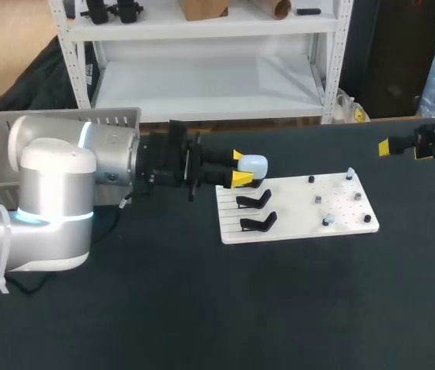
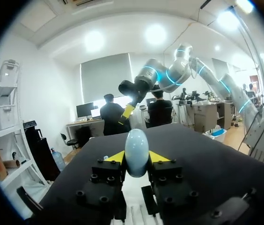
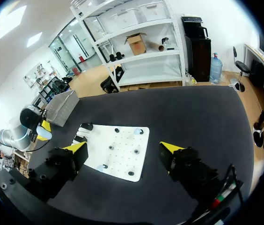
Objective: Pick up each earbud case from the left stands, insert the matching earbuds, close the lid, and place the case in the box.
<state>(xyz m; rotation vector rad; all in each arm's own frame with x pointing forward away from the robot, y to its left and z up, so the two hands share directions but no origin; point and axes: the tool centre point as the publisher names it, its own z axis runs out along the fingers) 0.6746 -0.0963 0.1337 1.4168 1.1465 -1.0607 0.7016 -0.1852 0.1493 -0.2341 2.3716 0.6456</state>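
- Earbud case point(image 1: 254, 166) is pinched between your left gripper's point(image 1: 240, 167) yellow tips, at the white board's point(image 1: 295, 204) far-left corner.
- Earbuds point(image 1: 328, 221) look to sit right of it on that board, nearer your right gripper point(image 3: 123, 149), which hangs wide open.

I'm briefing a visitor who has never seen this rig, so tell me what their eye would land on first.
The left claw grips a pale blue earbud case between its yellow tips, at the back left corner of the white board. Three empty black stands sit on that board, and the right claw hangs open beyond its right end.
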